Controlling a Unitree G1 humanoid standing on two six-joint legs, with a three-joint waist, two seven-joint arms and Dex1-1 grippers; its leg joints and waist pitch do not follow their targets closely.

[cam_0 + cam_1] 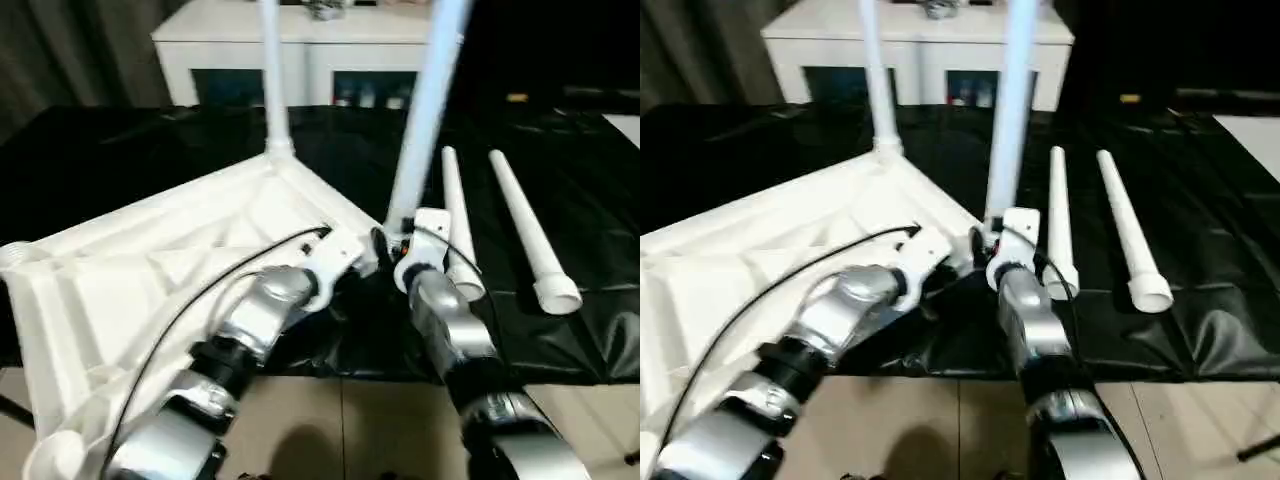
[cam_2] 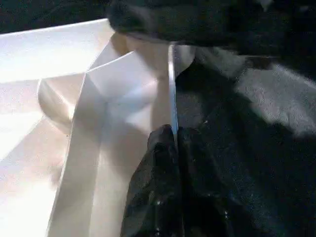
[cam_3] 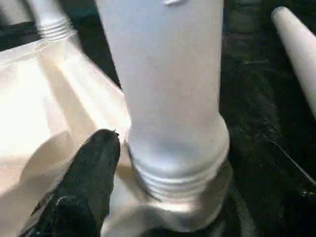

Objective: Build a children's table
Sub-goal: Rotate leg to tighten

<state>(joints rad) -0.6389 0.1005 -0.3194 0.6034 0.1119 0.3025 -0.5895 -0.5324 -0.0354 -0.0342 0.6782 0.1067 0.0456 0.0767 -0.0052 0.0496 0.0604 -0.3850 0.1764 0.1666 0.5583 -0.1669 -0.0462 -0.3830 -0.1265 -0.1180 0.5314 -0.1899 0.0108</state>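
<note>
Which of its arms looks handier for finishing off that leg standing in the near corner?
The right one, probably: the right gripper sits at the base of that leg, whose threads still show above the socket. The left gripper pinches the tabletop rim.

Lighting and picture quality, head and wrist views.
Overhead light bleaches the tabletop (image 1: 150, 270) and glints on the black sheet (image 1: 580, 330); the head views are softly blurred, the wrist views dimmer, with one dark finger (image 3: 89, 182) out of focus.
</note>
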